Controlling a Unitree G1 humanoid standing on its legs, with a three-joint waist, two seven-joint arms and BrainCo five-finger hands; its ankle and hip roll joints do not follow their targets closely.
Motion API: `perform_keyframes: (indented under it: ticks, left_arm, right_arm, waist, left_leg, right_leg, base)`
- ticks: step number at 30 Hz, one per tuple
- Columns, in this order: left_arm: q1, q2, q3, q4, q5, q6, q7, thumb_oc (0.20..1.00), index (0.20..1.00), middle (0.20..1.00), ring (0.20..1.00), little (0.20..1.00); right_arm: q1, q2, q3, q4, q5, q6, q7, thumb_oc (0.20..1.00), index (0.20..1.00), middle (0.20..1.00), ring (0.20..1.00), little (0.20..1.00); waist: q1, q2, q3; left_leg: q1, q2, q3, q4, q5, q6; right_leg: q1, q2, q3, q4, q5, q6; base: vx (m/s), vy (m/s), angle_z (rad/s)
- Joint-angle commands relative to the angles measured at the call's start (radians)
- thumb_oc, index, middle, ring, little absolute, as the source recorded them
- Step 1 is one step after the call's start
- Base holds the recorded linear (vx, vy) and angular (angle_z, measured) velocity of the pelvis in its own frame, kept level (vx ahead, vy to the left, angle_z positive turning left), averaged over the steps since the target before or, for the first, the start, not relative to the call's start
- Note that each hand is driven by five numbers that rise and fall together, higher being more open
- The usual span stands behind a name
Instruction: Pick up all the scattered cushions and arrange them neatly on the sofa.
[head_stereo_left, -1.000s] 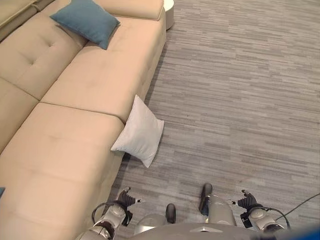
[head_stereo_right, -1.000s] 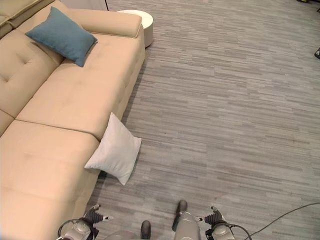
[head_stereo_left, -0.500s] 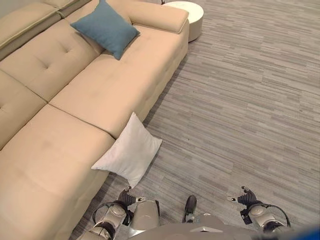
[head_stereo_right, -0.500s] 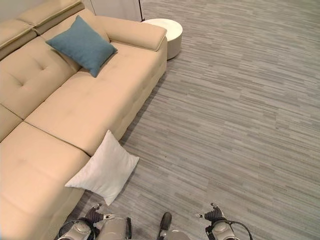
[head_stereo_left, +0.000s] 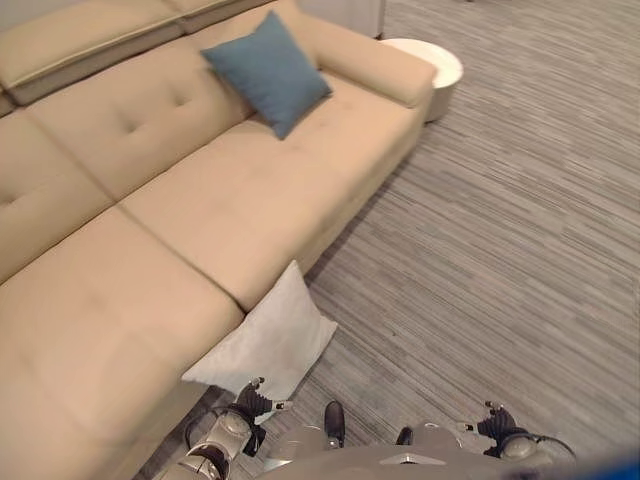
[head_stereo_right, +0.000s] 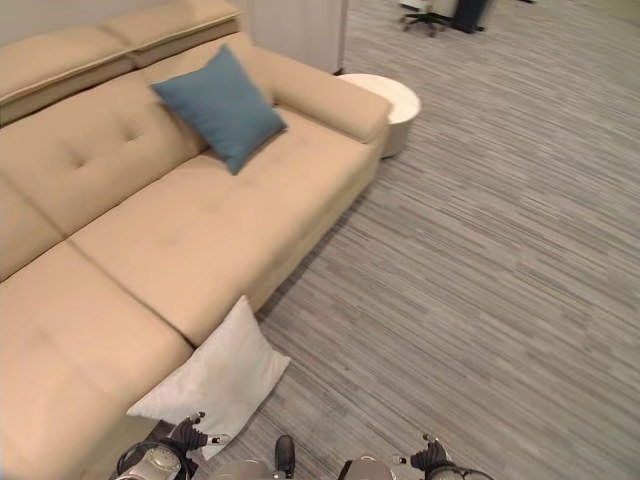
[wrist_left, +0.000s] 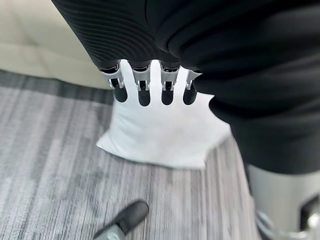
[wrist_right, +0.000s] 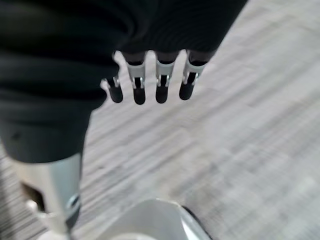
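The head camera has swung over the last second: more of the beige sofa (head_stereo_left: 200, 200) and the round white side table (head_stereo_right: 395, 100) now show, and the white cushion (head_stereo_left: 265, 345) sits lower in frame, just ahead of the robot. This is camera motion; the cushion itself has not shifted. It lies on the grey plank floor (head_stereo_left: 500, 250), leaning against the sofa's front edge. The blue cushion (head_stereo_left: 265, 70) is already on the seat, propped against the backrest.

Judgement: 1 cushion in view remains to be picked up; the robot appears positioned to reach for it.

Left wrist view: the left hand (wrist_left: 150, 90) hangs above the white cushion, fingers straight and apart, holding nothing. Right wrist view: the right hand (wrist_right: 150, 87) hangs over bare floor, fingers likewise extended and empty.
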Motion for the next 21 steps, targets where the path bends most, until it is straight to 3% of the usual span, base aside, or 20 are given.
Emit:
perform_keyframes:
  ticks: [1,2,4,6,14,16,21]
  left_arm:
    - [0.03,-0.015,-0.001,0.008,-0.002,-0.013,-0.005,1.0,1.0,1.0,1.0,1.0]
    - [0.024,-0.016,-0.01,0.021,0.004,-0.016,-0.004,1.0,1.0,1.0,1.0,1.0]
    - [0.009,-0.016,-0.021,0.029,0.005,-0.019,-0.003,1.0,1.0,1.0,1.0,1.0]
    - [0.001,-0.019,-0.025,0.044,0.005,-0.019,-0.002,1.0,1.0,1.0,1.0,1.0]
    - [0.011,-0.025,-0.024,0.059,0.009,-0.014,-0.011,1.0,1.0,1.0,1.0,1.0]
    - [0.017,-0.028,-0.022,0.059,0.009,-0.013,-0.011,1.0,1.0,1.0,1.0,1.0]
    - [0.016,-0.028,-0.022,0.05,0.02,-0.01,-0.007,1.0,1.0,1.0,1.0,1.0]
  right_arm:
    - [-0.004,-0.019,-0.005,0.007,0.016,-0.018,-0.01,1.0,1.0,1.0,1.0,1.0]
    - [-0.001,-0.02,-0.007,0.009,0.028,-0.017,-0.008,1.0,1.0,1.0,1.0,1.0]
    - [0.0,-0.021,-0.007,0.007,0.039,-0.017,-0.008,1.0,1.0,1.0,1.0,1.0]
    - [0.001,-0.02,-0.013,0.01,0.047,-0.02,-0.006,1.0,1.0,1.0,1.0,1.0]
    - [-0.004,-0.03,-0.005,0.005,0.033,-0.033,0.002,1.0,1.0,1.0,1.0,1.0]
    - [-0.006,-0.037,0.0,0.0,0.028,-0.035,0.003,1.0,1.0,1.0,1.0,1.0]
    - [-0.003,-0.046,0.003,-0.001,0.022,-0.027,0.002,1.0,1.0,1.0,1.0,1.0]
  waist:
    - [-0.02,-0.011,0.01]
    - [-0.046,-0.015,0.012]
    - [-0.065,-0.02,0.011]
    - [-0.067,-0.026,-0.001]
    - [-0.062,-0.038,-0.02]
    - [-0.06,-0.044,-0.013]
    - [-0.073,-0.051,-0.003]
  left_leg:
    - [-0.048,0.037,0.005,0.076,-0.046,-0.098]
    - [-0.036,0.014,-0.069,0.065,-0.042,-0.101]
    - [-0.035,-0.009,-0.132,0.051,-0.033,-0.105]
    - [-0.039,-0.018,-0.158,0.042,-0.032,-0.118]
    - [-0.069,-0.004,-0.191,0.087,-0.038,-0.156]
    - [-0.1,0.01,-0.149,0.118,-0.037,-0.169]
    - [-0.139,0.091,0.057,0.133,-0.033,-0.168]
  right_leg:
    - [0.094,0.076,0.077,-0.338,0.187,0.002]
    - [0.063,0.123,0.2,-0.401,0.204,0.003]
    - [0.049,0.156,0.279,-0.438,0.227,0.003]
    - [0.092,0.139,0.254,-0.494,0.228,-0.002]
    - [0.184,0.125,0.154,-0.577,0.22,-0.03]
    - [0.206,0.117,0.11,-0.604,0.219,-0.038]
    - [0.222,0.095,0.04,-0.633,0.219,-0.039]
  base:
    - [0.17,-0.127,1.76]
    - [0.18,-0.131,1.48]
    - [0.13,-0.105,1.74]
    - [0.05,-0.103,2.05]
    - [0.03,-0.133,0.78]
    - [-0.05,-0.067,0.41]
    - [-0.04,-0.024,0.75]
